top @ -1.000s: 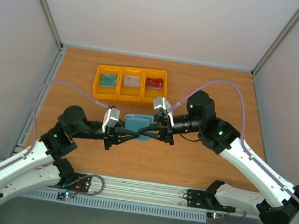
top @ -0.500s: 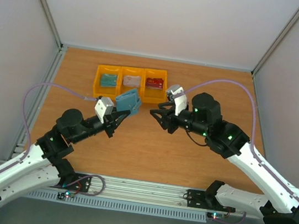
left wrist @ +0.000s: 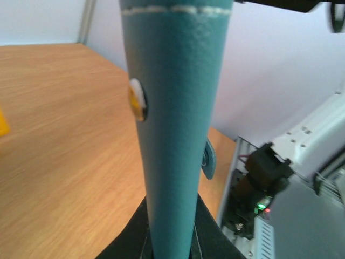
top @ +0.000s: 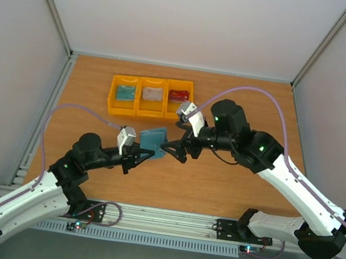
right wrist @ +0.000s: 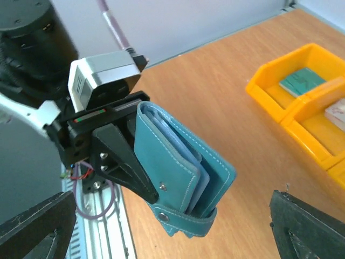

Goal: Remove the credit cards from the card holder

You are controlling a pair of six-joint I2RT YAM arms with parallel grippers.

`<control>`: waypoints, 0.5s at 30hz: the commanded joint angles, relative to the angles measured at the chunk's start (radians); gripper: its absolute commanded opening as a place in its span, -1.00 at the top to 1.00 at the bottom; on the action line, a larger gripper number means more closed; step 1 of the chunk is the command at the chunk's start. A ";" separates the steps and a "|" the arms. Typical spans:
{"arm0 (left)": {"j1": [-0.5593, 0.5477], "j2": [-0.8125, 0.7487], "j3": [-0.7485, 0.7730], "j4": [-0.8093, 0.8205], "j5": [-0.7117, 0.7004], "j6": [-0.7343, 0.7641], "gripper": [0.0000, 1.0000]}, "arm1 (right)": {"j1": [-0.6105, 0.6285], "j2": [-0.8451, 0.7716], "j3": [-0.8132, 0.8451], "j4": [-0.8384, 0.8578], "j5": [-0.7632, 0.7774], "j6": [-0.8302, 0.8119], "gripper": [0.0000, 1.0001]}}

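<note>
**Card holder held aloft between our two pincers**

At left, our left pincer (top: 147,154) is closed narrow on one edge of the card holder (right wrist: 178,178), which stands on edge in the air above the tabletop (top: 216,187). Its open side faces the right pincer (top: 173,150), whose jaws stand wide and empty just beside it. We judge the holder light, soft and stitched, likely to flex if tugged. A card should be thin, stiff and slick, best pinched flat across an exposed edge. We cannot tell whether the pale layers inside are cards or pockets. Further back, the yellow bins (top: 110,98) hold three credit cards (top: 153,93): teal, whitish, red.
</note>
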 commanded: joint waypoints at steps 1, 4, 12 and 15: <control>0.004 -0.018 -0.006 0.163 0.191 0.011 0.99 | -0.033 0.026 0.031 -0.130 -0.178 -0.110 -0.97; 0.004 -0.012 -0.009 0.171 0.248 0.011 0.99 | -0.036 0.034 0.006 -0.088 -0.268 -0.113 -0.97; 0.002 0.008 -0.005 0.180 0.297 0.032 0.99 | -0.035 0.126 0.018 -0.045 -0.408 -0.108 -0.52; 0.002 0.008 -0.003 0.179 0.295 0.029 0.99 | -0.036 0.118 0.009 -0.018 -0.448 -0.102 0.11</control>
